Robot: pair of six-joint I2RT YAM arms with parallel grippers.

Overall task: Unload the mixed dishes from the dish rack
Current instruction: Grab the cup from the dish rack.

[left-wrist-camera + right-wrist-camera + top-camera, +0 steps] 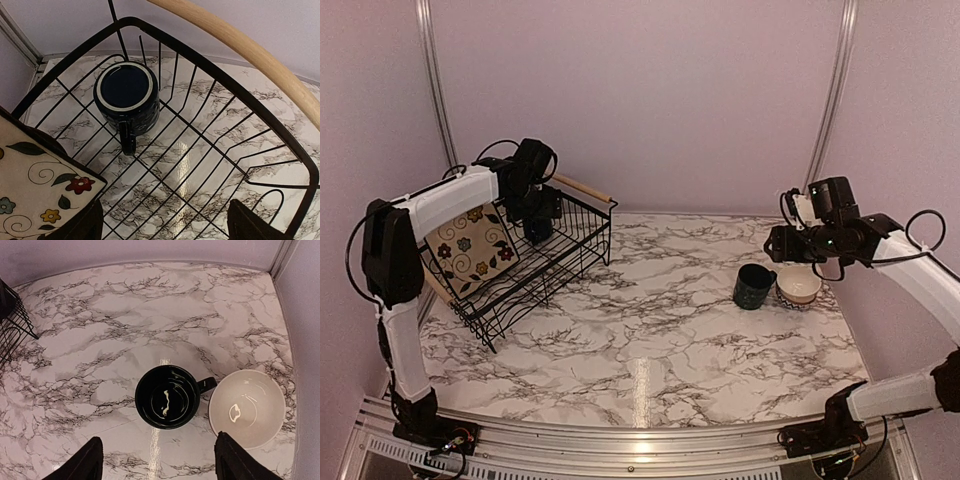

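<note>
The dish rack (555, 262) is sitting at the far left of the marble table (650, 340), one wooden handle (240, 46) running along its far rim. Inside the rack, the square flowered plate (472, 250) is leaning on edge against the left side. One dark mug (126, 94) is standing in the rack's far corner, just beside the plate, its handle pointing toward the rack's middle. This mug is upside down.

The left gripper (165, 231) is hovering over the rack, above this mug, with its fingers (85, 225) spread wide apart and nothing between them.

Well apart from the rack, off to its right on the bare table, the second dark mug (167, 396) is standing upright. A pale bowl (246, 408) is sitting just beside it, on the side farther from the rack. The right gripper (157, 465) is hanging above that mug, its fingers (82, 462) parted and touching neither dish.
</note>
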